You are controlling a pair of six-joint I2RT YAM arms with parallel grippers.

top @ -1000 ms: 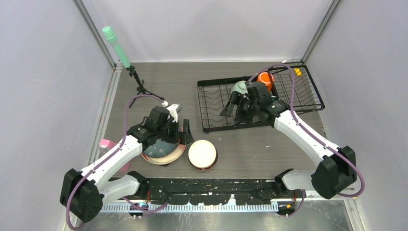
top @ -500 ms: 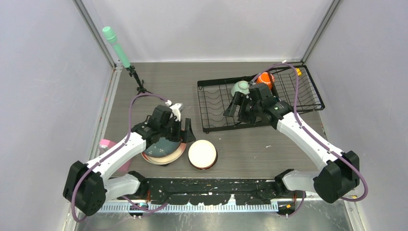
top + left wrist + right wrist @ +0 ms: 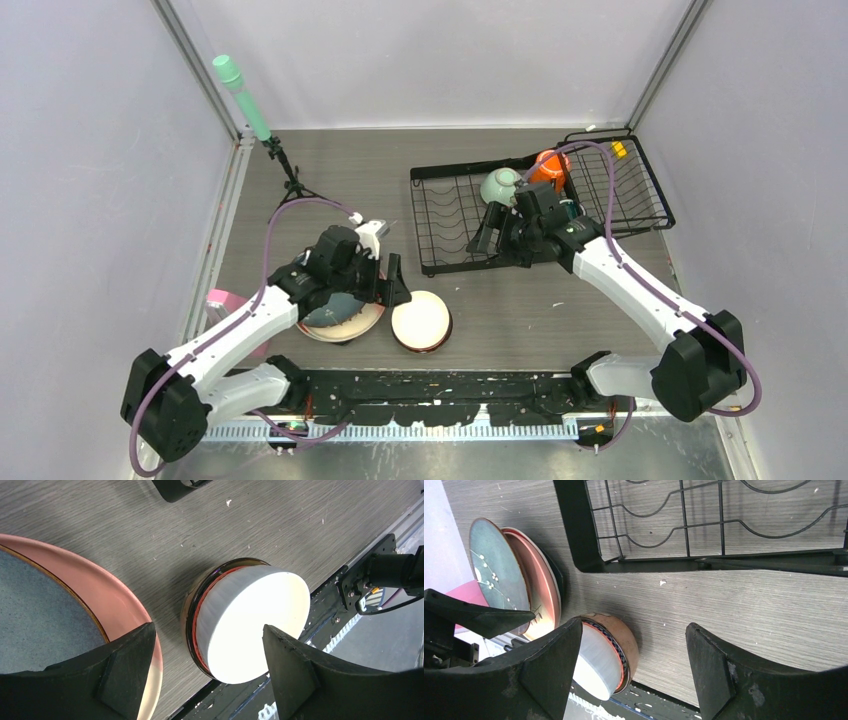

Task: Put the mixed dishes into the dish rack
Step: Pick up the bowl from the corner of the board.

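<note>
Black wire dish rack (image 3: pixel 574 530), upper right, holds 1 mint-green bowl (image 3: pixel 499 185), 1 orange mug (image 3: pixel 549 167); 2 stacked plates (image 3: pixel 494 565), 2 stacked bowls (image 3: pixel 421 320) sit lower left. Both jaws wide, empty.

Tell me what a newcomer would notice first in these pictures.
The white bowl, stacked on a brown bowl at the table's near middle, stands out, framed by the open left pincer in its wrist view. Left of it lies the dark teal speckled plate on the pink plate. At far right the black dish rack holds a mint-green bowl and an orange mug, the open right pincer over it.
</note>
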